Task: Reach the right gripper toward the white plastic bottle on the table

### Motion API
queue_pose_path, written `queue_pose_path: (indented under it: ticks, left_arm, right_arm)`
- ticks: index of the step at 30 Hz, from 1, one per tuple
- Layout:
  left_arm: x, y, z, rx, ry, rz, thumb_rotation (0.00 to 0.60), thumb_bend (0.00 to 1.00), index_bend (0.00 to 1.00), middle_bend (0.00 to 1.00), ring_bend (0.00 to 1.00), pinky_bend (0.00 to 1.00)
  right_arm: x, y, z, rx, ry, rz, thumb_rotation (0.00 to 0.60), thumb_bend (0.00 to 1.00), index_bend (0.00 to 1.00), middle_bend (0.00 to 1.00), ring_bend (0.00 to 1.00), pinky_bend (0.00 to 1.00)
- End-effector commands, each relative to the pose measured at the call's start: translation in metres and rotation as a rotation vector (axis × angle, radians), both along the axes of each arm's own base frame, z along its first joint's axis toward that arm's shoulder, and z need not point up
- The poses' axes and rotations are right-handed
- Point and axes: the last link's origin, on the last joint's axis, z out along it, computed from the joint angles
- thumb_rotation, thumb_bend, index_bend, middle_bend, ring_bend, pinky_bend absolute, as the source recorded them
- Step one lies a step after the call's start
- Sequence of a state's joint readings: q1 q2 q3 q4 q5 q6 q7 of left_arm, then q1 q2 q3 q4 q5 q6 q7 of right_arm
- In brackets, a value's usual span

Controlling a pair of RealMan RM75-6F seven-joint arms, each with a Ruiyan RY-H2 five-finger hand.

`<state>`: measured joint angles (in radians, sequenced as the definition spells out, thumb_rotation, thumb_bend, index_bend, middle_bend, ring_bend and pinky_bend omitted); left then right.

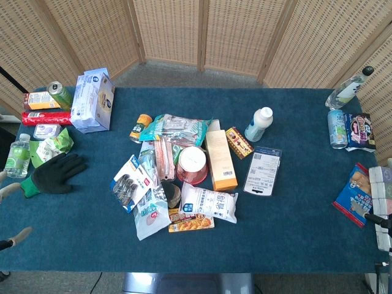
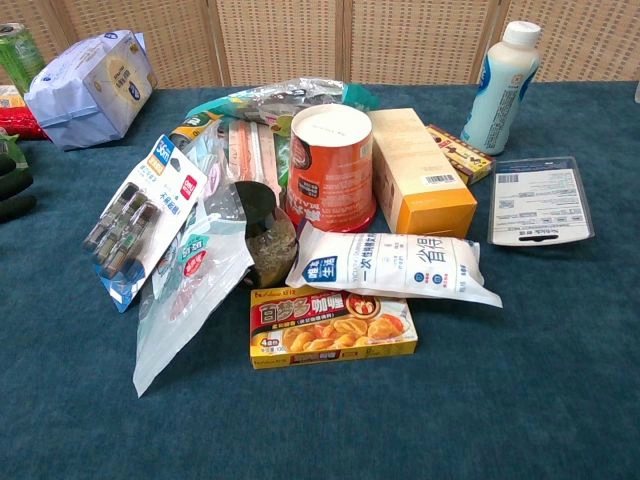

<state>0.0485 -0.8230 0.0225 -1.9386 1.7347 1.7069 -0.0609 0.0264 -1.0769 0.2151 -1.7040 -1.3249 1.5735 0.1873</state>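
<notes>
The white plastic bottle [image 1: 259, 124] with a blue label stands upright right of the table's centre, behind a flat blister pack [image 1: 263, 170]. In the chest view the bottle [image 2: 500, 87] stands at the back right. Of my right hand [image 1: 375, 219] only a dark sliver shows at the right edge of the head view, far from the bottle and near the front right corner. Pale fingertips of my left hand [image 1: 18, 236] poke in at the left edge. Neither hand's grip can be read.
A pile of snacks fills the centre: an orange box [image 1: 220, 160], a red-and-white tub [image 1: 192, 164], a white pouch [image 1: 208, 202]. A can [image 1: 337, 128], a clear bottle [image 1: 348, 89] and packets [image 1: 354, 195] lie at the right. A black glove [image 1: 56, 173] lies at the left.
</notes>
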Motion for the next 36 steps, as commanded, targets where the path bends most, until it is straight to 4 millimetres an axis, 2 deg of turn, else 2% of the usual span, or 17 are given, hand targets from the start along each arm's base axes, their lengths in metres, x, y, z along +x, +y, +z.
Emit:
queue_pose_path:
  ticks: [1, 8, 13, 17, 20, 27, 36]
  left_arm:
    - [0.000, 0.000, 0.000, -0.002, 0.001, 0.001, 0.600, 0.00, 0.20, 0.00, 0.00, 0.00]
    - [0.002, 0.000, -0.001, -0.002, 0.002, -0.007, 0.600, 0.00, 0.20, 0.00, 0.00, 0.00]
    - [0.008, 0.001, -0.006, -0.025, -0.023, -0.034, 0.600, 0.00, 0.20, 0.00, 0.00, 0.00]
    - [0.008, 0.003, -0.010, -0.044, -0.014, -0.034, 0.600, 0.00, 0.20, 0.00, 0.00, 0.00]
    - [0.005, 0.006, -0.011, -0.046, -0.021, -0.018, 0.600, 0.00, 0.20, 0.00, 0.00, 0.00]
    - [-0.002, 0.015, -0.018, -0.068, 0.005, 0.013, 0.600, 0.00, 0.20, 0.00, 0.00, 0.00]
    - [-0.006, 0.020, -0.021, -0.079, 0.034, 0.040, 0.600, 0.00, 0.20, 0.00, 0.00, 0.00]
  right_arm:
    - [-0.001, 0.000, -0.001, 0.004, -0.001, -0.002, 0.600, 0.00, 0.00, 0.00, 0.00, 0.00]
    - [-0.004, -0.001, -0.006, 0.039, -0.037, -0.007, 0.600, 0.00, 0.00, 0.00, 0.00, 0.00]
    - [-0.005, -0.011, -0.015, 0.101, -0.183, 0.004, 0.600, 0.00, 0.00, 0.00, 0.00, 0.00]
    - [-0.007, -0.036, -0.020, 0.174, -0.242, 0.007, 0.600, 0.00, 0.00, 0.00, 0.00, 0.00]
    - [-0.004, -0.062, -0.029, 0.232, -0.289, 0.008, 0.600, 0.00, 0.00, 0.00, 0.00, 0.00]
    - [0.006, -0.127, -0.063, 0.346, -0.425, -0.032, 0.600, 0.00, 0.00, 0.00, 0.00, 0.00]
    - [0.015, -0.196, -0.097, 0.379, -0.530, -0.062, 0.600, 0.00, 0.00, 0.00, 0.00, 0.00]
